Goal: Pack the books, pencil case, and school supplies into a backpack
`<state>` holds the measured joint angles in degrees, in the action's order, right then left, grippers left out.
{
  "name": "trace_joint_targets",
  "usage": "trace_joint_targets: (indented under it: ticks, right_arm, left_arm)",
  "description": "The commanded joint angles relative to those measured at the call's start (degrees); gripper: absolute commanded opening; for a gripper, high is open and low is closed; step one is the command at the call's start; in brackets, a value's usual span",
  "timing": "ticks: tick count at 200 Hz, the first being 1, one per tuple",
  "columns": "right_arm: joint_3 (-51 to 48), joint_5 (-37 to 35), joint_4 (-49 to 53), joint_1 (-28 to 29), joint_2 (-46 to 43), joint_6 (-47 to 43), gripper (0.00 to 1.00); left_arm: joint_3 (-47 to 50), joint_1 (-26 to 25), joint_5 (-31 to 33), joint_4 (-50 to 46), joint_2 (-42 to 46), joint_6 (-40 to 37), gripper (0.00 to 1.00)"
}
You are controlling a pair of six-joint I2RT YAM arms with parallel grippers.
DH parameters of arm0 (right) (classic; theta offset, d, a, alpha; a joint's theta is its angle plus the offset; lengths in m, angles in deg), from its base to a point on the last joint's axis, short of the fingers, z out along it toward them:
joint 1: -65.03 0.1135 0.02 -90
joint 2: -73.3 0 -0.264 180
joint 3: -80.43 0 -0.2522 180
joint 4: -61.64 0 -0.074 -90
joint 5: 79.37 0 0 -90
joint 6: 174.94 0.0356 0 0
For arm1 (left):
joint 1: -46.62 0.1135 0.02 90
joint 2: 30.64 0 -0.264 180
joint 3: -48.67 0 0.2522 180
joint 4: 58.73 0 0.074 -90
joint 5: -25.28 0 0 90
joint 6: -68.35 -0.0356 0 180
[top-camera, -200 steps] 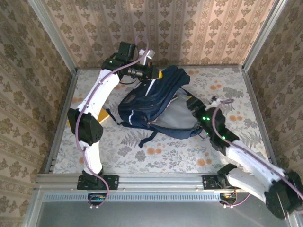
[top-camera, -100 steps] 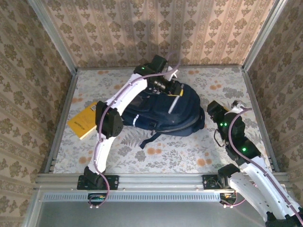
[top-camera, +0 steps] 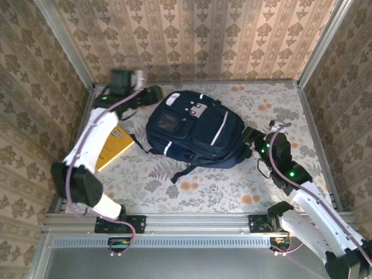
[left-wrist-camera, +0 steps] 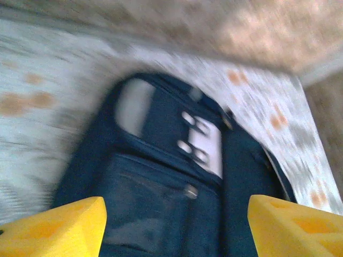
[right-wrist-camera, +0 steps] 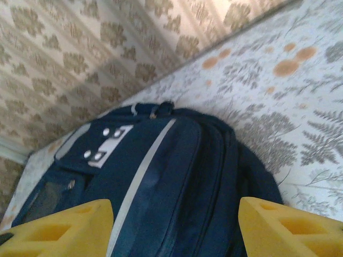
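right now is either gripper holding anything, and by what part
Nothing is held. The left gripper and the right gripper are both open, with nothing between their fingers. The backpack lies on the table ahead of them.

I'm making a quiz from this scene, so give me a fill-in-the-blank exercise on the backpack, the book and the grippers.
1. The book beside the backpack is ___ in colour.
2. It lies partly under the ___ arm.
3. The left gripper and right gripper both stand ___, holding nothing.
Missing words: yellow; left; open.
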<state>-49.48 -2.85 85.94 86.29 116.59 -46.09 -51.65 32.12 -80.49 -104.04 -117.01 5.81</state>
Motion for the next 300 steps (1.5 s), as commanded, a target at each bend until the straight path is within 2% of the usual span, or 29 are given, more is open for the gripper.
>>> trace_joint_targets:
  ticks: [1, 22, 46, 67, 100, 125, 157, 219, 254, 300]
  right_arm:
    - [1.72, 6.66, -1.83, 0.36, 1.87, -2.2, 0.65]
    - [1.48, 8.9, -2.07, 1.26, 3.91, -2.19, 0.64]
    - [1.34, 13.03, -3.21, 2.88, 7.28, -3.09, 0.64]
    - [2.88, 16.95, -2.88, 4.5, 11.6, -4.06, 0.64]
    - [4.07, 21.74, -4.51, 7.23, 15.87, -5.46, 0.64]
    - [4.77, 23.39, -5.59, 8.66, 17.55, -6.19, 0.64]
    - [5.88, 25.39, -5.71, 9.76, 19.24, -7.19, 0.64]
    - [8.52, 25.76, -4.36, 10.11, 21.28, -7.73, 0.65]
    - [10.69, 27.28, -3.33, 10.92, 24.1, -8.32, 0.65]
    - [15.36, 29.3, -1.39, 15.27, 31.19, -10.44, 0.65]
  left_arm:
    - [5.39, 5.61, 7.37, 0.71, -0.52, 7.69, 0.73]
    - [10.96, 14.5, 4.54, -1.02, -2.78, 15.21, 0.74]
    - [11.31, 20.84, 7.51, -8.46, -8.98, 18.46, 0.75]
    - [10.12, 23.64, 10.29, -12.61, -14.09, 19.37, 0.77]
    - [11.09, 24.83, 12.06, -10.37, -18.14, 19.4, 0.79]
    - [9.05, 25.53, 8.77, -9.53, -23.34, 18.33, 0.78]
    - [10.53, 23.6, 6.98, -9.44, -24.55, 18.9, 0.78]
    - [28.12, 19.51, 2.68, -4.79, -17.3, 23.6, 0.76]
    - [35.67, 14.28, 0.22, -3.89, -11.07, 24.62, 0.75]
    - [41.22, 3.96, -1.8, -4.27, -5.13, 25.71, 0.74]
